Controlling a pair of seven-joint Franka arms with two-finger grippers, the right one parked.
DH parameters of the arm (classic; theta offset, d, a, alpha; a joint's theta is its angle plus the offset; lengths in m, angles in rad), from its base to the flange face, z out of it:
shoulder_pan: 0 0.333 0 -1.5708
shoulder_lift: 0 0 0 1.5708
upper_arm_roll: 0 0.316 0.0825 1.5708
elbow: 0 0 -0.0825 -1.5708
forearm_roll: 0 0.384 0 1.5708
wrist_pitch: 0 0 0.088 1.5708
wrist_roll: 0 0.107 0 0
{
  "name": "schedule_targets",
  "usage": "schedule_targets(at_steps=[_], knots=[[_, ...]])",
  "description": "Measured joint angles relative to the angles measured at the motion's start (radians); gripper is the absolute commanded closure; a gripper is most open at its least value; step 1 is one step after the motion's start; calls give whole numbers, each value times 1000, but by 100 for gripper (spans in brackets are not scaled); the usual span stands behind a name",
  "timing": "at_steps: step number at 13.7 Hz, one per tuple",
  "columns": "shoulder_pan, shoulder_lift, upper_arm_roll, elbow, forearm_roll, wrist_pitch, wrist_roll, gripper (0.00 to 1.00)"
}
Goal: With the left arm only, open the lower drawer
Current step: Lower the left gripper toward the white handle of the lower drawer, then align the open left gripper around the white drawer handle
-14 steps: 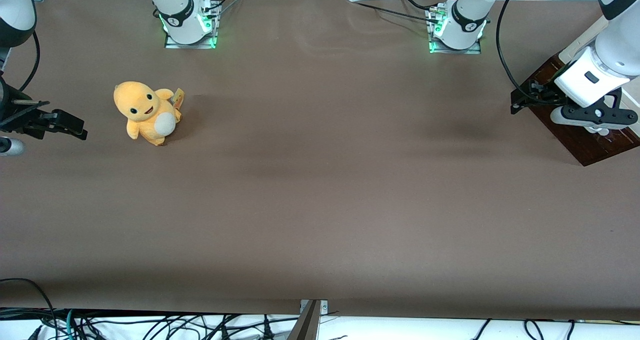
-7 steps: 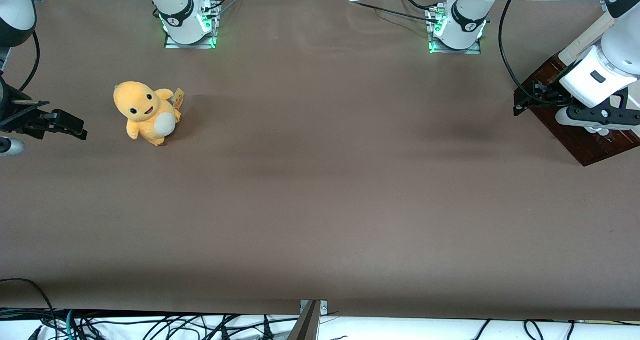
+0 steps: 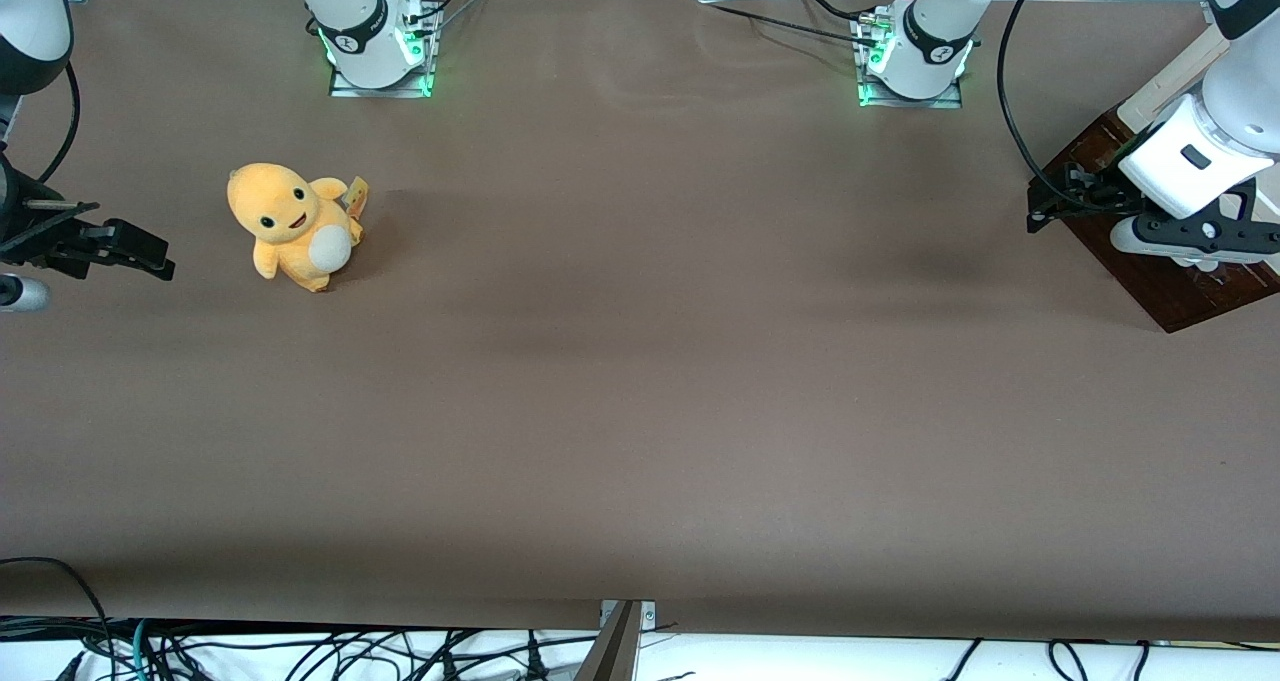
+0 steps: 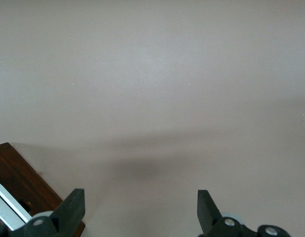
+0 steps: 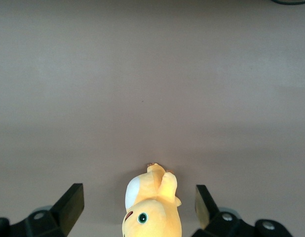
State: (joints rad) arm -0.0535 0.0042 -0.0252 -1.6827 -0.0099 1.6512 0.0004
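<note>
Drawer [image 3: 1160,281] sits at the working arm's end of the table [image 3: 640,381], so bring your gripper [image 4: 137,217], fingers apart and hovering just beside its front, squarely around the white handle [image 4: 7,207] before pulling.

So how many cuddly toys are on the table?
1. The yellow toy sits toward the parked arm's end of the table. The gripper, fingers open, is at the working arm's end, by the dark drawer. Nothing seems hidden.
</note>
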Motion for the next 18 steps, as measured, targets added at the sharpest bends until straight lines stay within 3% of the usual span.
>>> schedule_targets(at_steps=[12, 15, 18], knots=[[-10, 64, 0, 18, 6, -32, 0, 0], [-10, 72, 0, 19, 84, -174, 0, 0], [-10, 89, -1, 19, 229, -278, -5, 0]])
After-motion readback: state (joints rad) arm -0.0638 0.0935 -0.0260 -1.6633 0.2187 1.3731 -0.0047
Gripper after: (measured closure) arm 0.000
